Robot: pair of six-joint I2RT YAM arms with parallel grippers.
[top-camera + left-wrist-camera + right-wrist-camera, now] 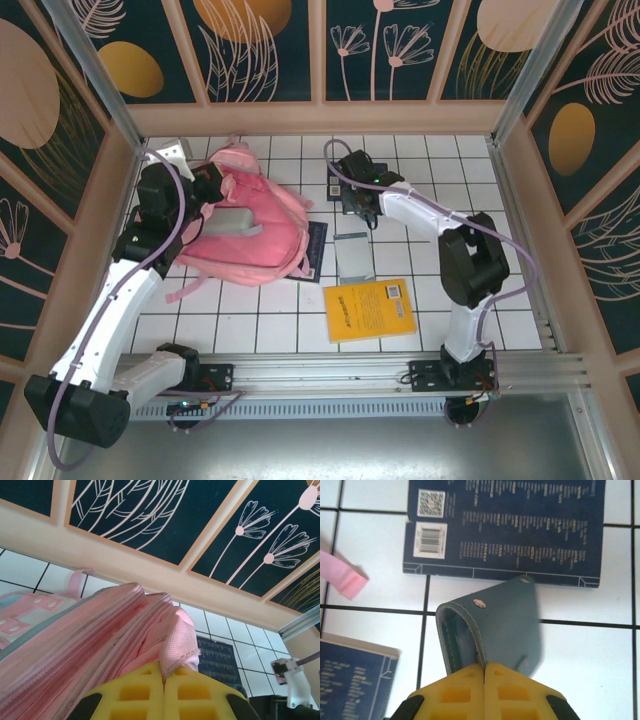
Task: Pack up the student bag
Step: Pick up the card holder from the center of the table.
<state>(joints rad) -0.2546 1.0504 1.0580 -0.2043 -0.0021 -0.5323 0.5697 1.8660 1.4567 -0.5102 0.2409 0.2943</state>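
Observation:
The pink student bag (250, 235) lies at the back left of the tiled table, its straps trailing toward the front. At the bag's far left corner my left gripper (207, 182) is shut on it; in the left wrist view the yellow fingers (163, 674) pinch a fold of pink mesh fabric (177, 647). My right gripper (352, 205) is at the back centre. In the right wrist view it (484, 664) is shut on the edge of a teal-grey leather pouch (507, 625), which sits just above the tiles.
A dark blue book with a barcode (505, 527) lies just beyond the pouch, and another (316, 248) is partly under the bag. A grey flat case (352, 256) and a yellow book (368, 308) lie mid-table. A pink strap end (347, 577) rests left of the pouch.

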